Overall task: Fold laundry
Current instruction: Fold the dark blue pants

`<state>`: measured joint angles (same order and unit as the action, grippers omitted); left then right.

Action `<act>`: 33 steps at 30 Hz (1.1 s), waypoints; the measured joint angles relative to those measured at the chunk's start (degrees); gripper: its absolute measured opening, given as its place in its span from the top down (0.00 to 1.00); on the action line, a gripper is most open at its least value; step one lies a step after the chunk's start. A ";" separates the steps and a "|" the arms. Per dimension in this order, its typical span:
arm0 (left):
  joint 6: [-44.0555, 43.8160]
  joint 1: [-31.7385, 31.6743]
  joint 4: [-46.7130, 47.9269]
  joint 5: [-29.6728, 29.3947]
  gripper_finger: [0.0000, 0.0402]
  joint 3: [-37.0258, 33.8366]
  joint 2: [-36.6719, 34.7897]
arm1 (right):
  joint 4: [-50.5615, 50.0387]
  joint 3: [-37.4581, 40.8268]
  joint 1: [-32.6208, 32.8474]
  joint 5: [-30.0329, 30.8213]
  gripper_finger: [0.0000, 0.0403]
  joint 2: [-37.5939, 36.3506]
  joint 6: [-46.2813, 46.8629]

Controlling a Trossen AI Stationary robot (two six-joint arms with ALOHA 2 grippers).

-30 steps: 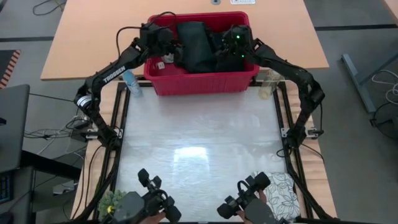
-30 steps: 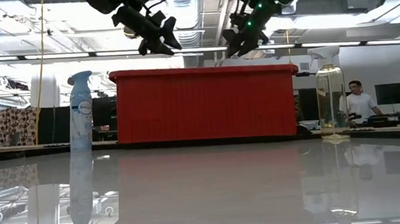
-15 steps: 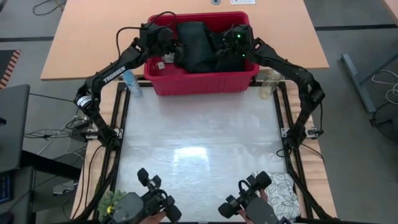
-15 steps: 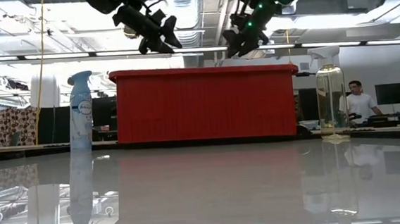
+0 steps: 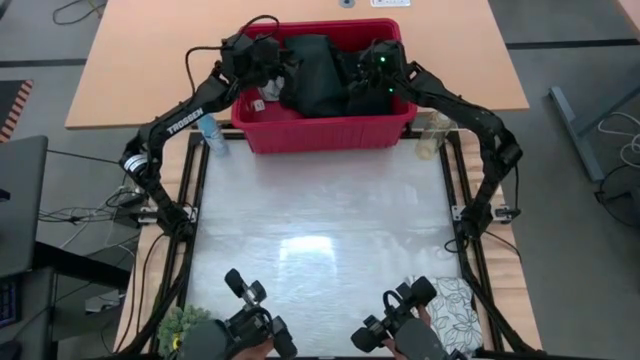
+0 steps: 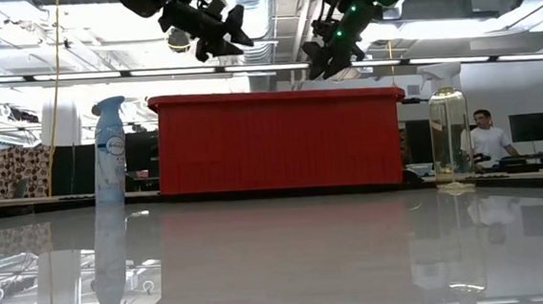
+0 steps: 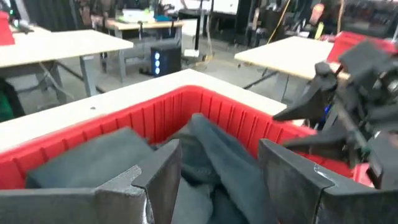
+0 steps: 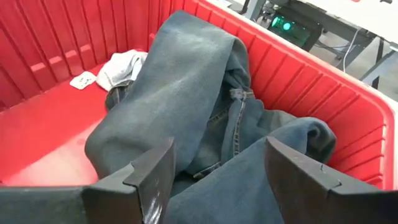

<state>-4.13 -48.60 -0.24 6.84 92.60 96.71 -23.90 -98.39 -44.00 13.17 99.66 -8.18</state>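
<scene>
The jeans (image 8: 205, 99) lie heaped in the red basket (image 5: 322, 130) at upper centre. Both the left gripper (image 5: 272, 66) and right gripper (image 5: 372, 72) hover open, empty. Expect heavy, limp denim; pinch the raised fold.

We see the jeans (image 5: 318, 75), dark blue-black denim, crumpled in a heap inside the red basket (image 5: 330, 130) at top centre of the high view. In the right wrist view the jeans (image 8: 205, 99) drape unfolded, waistband button and seam showing. A small grey-white cloth (image 8: 121, 65) lies bunched beside them on the basket floor, touching the denim. We spot a leaf-print cloth (image 5: 455, 305) at lower right.
</scene>
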 joint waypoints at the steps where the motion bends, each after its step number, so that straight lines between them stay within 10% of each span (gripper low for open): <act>1: -0.23 0.03 -0.85 0.25 0.50 0.00 0.00 | -0.06 0.00 0.19 0.00 0.34 -0.04 0.02; 11: -2.37 0.27 -3.38 -1.67 0.50 2.83 6.06 | -2.27 0.00 1.33 0.07 0.34 -4.33 0.15; 29: -4.90 -1.66 24.68 -14.09 0.48 42.05 37.57 | -17.52 0.00 3.44 0.46 0.34 -13.38 3.85; 33: -10.09 -3.03 24.20 -10.87 0.48 39.57 39.54 | -18.54 0.00 3.49 0.44 0.34 -13.99 3.86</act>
<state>-14.22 -51.63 23.96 -4.03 132.17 136.25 -42.45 -98.39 -40.51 13.61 85.67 -4.33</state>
